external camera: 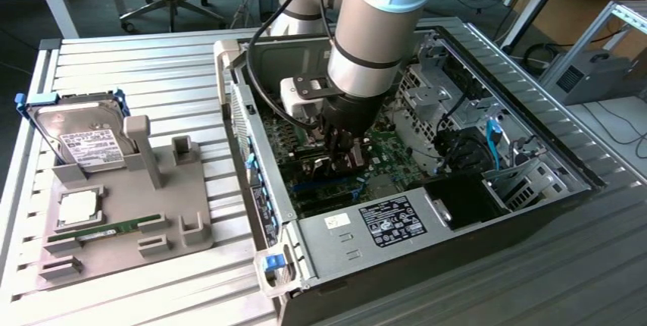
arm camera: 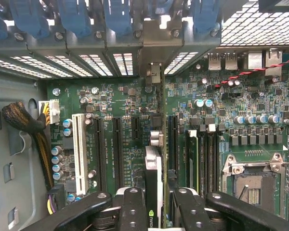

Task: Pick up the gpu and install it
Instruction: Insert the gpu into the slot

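Holding: the gripper (arm camera: 156, 212) is clenched on the gpu (arm camera: 153, 168), which stands on edge between its fingers.
Place: inside the open computer case (external camera: 334, 229), over the green motherboard (arm camera: 115, 96), with the bracket end at the far slot wall.
Done: the pickup.
Left: I judge the seating unfinished, since the card is not let go.
Hidden: the card covers its own lower edge and the slot beneath, so contact cannot be told.
Exterior view: the arm blocks most of the card.

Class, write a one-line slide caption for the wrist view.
Gripper holds the thin silver rectangular gpu card edge-on over the green motherboard and its slots.
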You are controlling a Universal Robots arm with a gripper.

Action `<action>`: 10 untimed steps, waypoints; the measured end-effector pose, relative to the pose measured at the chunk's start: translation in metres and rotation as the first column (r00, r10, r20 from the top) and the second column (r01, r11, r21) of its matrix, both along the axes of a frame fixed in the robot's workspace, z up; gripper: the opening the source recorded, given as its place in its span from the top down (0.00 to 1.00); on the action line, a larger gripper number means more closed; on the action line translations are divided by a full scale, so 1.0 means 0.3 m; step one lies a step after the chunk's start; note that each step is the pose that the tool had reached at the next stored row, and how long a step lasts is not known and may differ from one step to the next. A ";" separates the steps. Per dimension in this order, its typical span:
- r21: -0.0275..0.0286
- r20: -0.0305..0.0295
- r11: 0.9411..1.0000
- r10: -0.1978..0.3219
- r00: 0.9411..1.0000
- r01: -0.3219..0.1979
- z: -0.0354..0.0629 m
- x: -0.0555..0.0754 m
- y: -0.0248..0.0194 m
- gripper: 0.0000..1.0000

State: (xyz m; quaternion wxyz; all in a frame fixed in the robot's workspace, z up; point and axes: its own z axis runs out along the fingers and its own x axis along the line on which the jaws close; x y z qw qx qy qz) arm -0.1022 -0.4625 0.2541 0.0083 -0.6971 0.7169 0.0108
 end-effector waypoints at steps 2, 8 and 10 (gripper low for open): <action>0.000 0.000 1.000 0.000 1.000 0.000 0.000 0.000 0.000 0.73; 0.000 0.000 1.000 0.000 1.000 0.000 -0.004 -0.003 0.000 0.73; 0.000 0.000 1.000 0.000 1.000 0.000 -0.004 -0.003 0.000 0.73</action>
